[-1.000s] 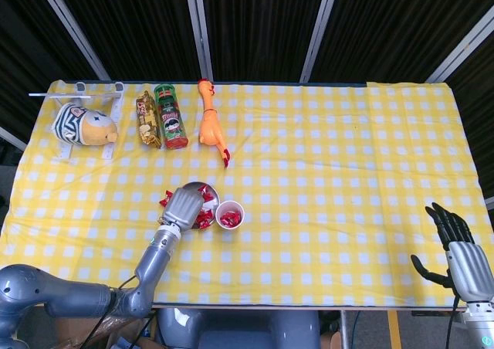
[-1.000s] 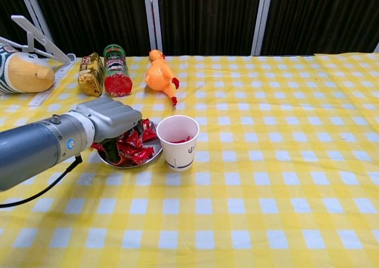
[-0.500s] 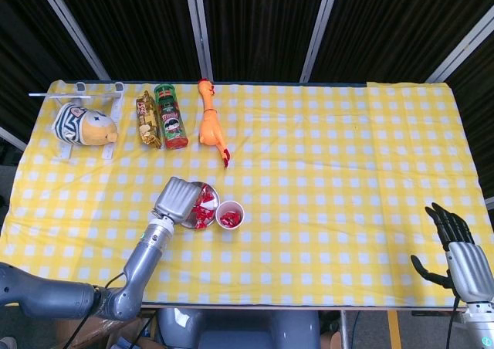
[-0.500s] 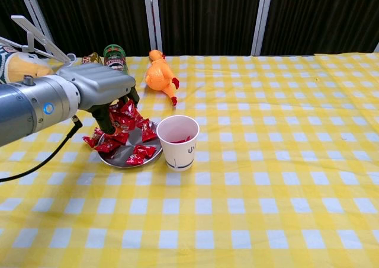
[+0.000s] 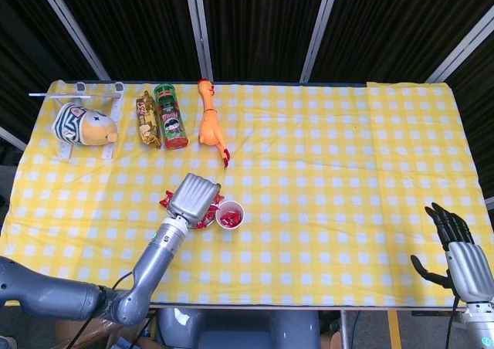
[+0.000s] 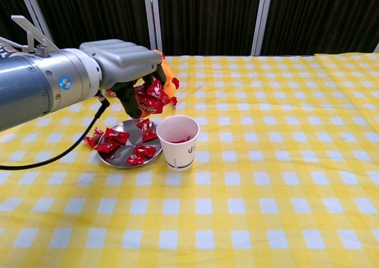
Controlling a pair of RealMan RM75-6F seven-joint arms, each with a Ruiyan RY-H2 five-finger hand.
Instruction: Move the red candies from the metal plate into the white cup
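My left hand point(image 6: 127, 66) point(image 5: 193, 196) hangs above the metal plate point(image 6: 118, 155), fingers curled around a bunch of red candies point(image 6: 151, 98). It is just left of and above the white cup point(image 6: 177, 142) point(image 5: 230, 215), which has red candies inside point(image 5: 229, 220). Several red candies point(image 6: 113, 142) lie on the plate, one at its left rim point(image 6: 92, 140). In the head view the hand covers most of the plate. My right hand point(image 5: 459, 250) sits at the table's near right corner, fingers spread, holding nothing.
Along the far left of the yellow checked cloth lie a plush toy point(image 5: 83, 125) on a white rack, a gold snack bag point(image 5: 147, 120), a green chip can point(image 5: 170, 116) and an orange rubber chicken point(image 5: 210, 123).
My left hand has risen off the plate with a clutch of candies and moved right toward the cup. The right hand has not moved.
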